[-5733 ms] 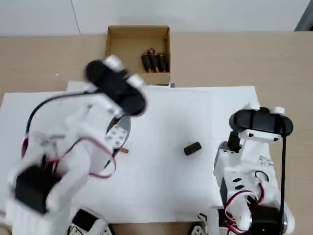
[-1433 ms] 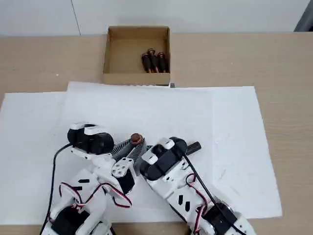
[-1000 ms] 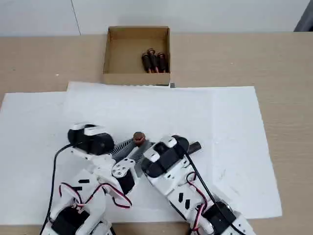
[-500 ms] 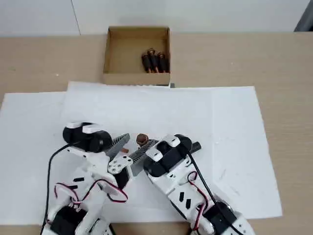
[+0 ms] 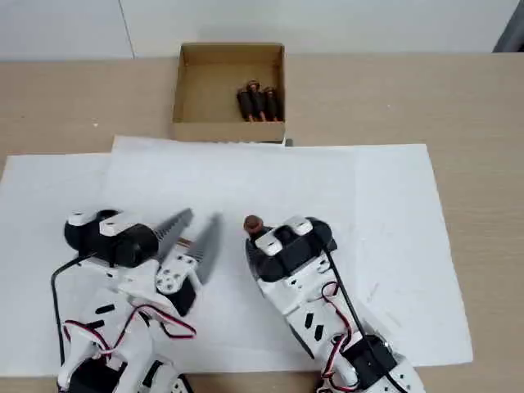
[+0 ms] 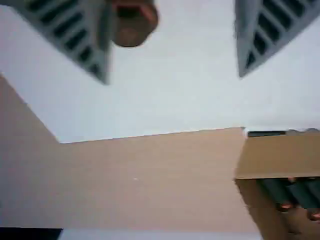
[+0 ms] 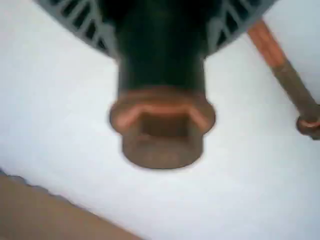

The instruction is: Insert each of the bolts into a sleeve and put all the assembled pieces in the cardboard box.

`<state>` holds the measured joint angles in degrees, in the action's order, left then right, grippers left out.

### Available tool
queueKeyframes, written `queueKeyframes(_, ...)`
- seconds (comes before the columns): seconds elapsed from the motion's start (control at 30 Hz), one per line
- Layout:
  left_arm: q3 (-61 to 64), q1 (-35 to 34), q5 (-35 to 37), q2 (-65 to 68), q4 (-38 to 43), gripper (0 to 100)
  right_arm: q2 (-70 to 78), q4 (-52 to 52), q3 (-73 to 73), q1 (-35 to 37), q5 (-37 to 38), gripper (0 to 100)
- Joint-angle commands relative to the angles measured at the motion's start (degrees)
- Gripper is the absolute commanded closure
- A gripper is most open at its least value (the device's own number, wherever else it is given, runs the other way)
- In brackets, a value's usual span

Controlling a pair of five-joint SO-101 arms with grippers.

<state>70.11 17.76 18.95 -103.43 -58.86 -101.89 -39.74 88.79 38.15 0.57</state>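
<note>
Right wrist view: right jaws grip sleeve [image 7: 160, 55] holding bolt [image 7: 162, 130]

My left arm [image 5: 131, 286] and right arm [image 5: 307, 299] are white shells with black servo blocks [image 5: 123, 246], red and black cables [image 5: 347, 304] looped alongside; I see grey ribbed fingers [image 5: 173, 222].

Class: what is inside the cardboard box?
Three assembled pieces lie side by side near the cardboard box's right wall; their dark sleeves cover the bolt shafts.
</note>
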Motion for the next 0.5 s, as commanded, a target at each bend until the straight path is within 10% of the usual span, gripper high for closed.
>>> queueKeyframes(0.0,-1.54,-5.01,-7.21,-0.53,0.26,98,-0.31,1.71,-0.26,-2.77,0.44,99.6)
queueKeyframes(0.47,13.76,-15.74,-17.85,-0.53,0.26,99,-0.31,2.15,1.67,-10.24,-5.45,99.5)
